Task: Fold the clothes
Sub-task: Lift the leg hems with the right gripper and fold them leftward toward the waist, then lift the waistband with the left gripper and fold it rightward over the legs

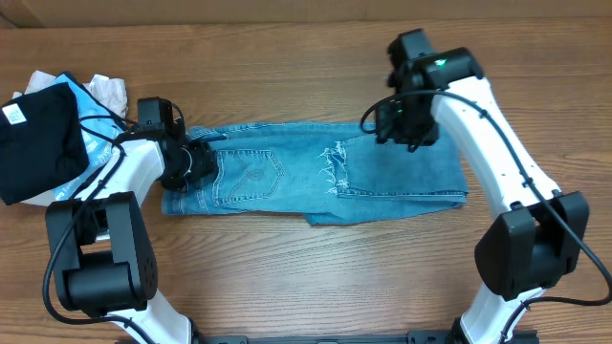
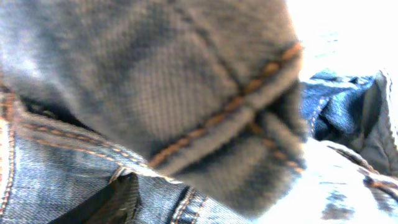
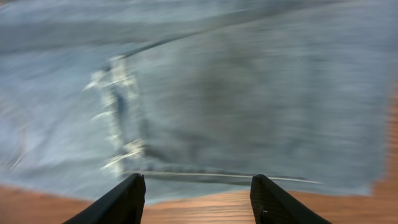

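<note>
The light-blue jeans (image 1: 287,172) lie across the table, folded over lengthwise, with the frayed hems (image 1: 333,167) lying at the middle. My left gripper (image 1: 194,159) is at the waistband end on the left. In the left wrist view, denim with orange stitching (image 2: 205,93) fills the frame and bunches over one dark finger (image 2: 121,200); the gripper is open at the jeans. My right gripper (image 1: 405,129) hovers over the folded right end. In the right wrist view its fingers (image 3: 196,183) are open and empty above the jeans (image 3: 249,93) and their frayed hems (image 3: 118,118).
A black garment with a white tag (image 1: 38,139) lies at the far left, over a bright cyan cloth (image 1: 93,143) and a pale cloth (image 1: 107,91). The wooden table (image 1: 316,277) shows in front of the jeans.
</note>
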